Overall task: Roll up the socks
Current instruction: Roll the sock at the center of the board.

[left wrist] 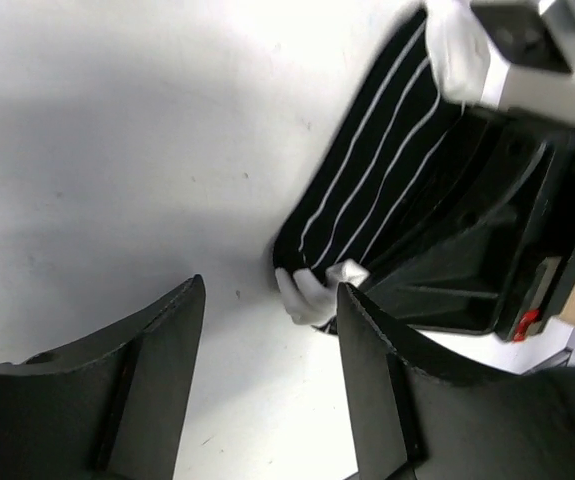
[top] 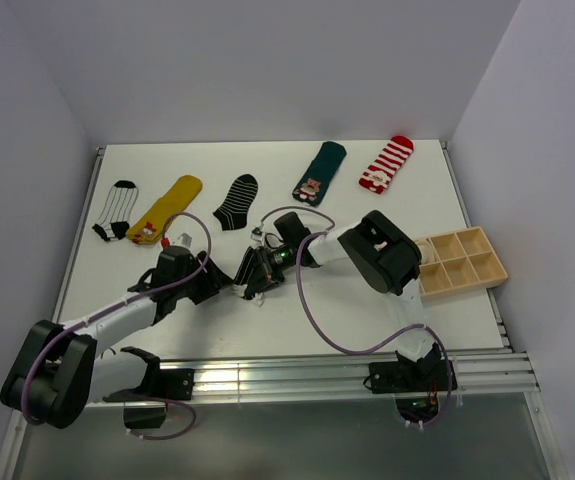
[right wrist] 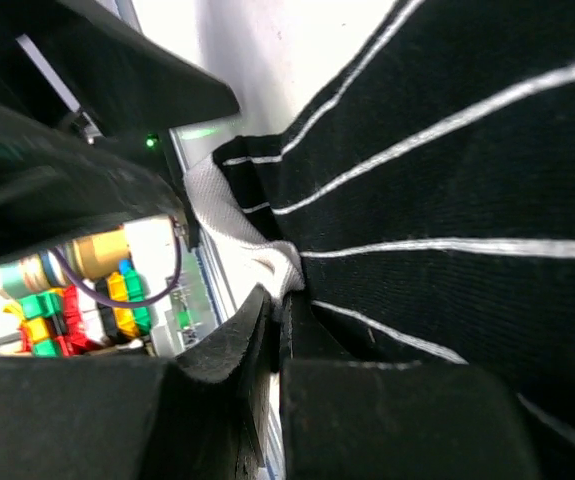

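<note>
A black sock with thin white lines (left wrist: 367, 190) and a white toe (left wrist: 312, 295) lies on the white table, near the middle. My right gripper (right wrist: 287, 310) is shut on this sock (right wrist: 447, 200), pinching its edge by the white toe. In the top view the right gripper (top: 254, 272) covers most of it. My left gripper (left wrist: 267, 330) is open and empty, low over the table just short of the white toe; in the top view it (top: 217, 283) faces the right gripper. Several other socks lie in a row at the back.
The back row holds a white-and-black striped sock (top: 117, 208), a yellow one (top: 167, 208), a black striped one (top: 237, 200), a green one (top: 319, 172) and a red-and-white one (top: 387, 163). A wooden compartment tray (top: 462, 260) sits at the right. A metal rail (top: 347, 365) edges the front.
</note>
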You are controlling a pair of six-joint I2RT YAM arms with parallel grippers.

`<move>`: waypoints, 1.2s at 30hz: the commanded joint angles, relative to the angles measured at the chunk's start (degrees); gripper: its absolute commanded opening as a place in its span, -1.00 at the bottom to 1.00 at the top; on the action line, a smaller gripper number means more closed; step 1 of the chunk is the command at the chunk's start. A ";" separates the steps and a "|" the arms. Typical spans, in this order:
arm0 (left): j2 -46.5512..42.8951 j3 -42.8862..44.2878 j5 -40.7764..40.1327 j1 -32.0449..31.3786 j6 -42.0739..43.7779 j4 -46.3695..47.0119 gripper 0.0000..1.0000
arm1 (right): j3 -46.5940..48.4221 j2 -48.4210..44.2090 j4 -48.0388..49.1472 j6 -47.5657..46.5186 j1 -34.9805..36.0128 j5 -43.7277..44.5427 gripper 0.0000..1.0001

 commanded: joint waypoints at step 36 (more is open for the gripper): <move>9.72 -5.59 -7.34 -7.31 2.86 18.24 -0.68 | 2.24 2.47 -2.20 3.83 -1.67 -0.36 -1.00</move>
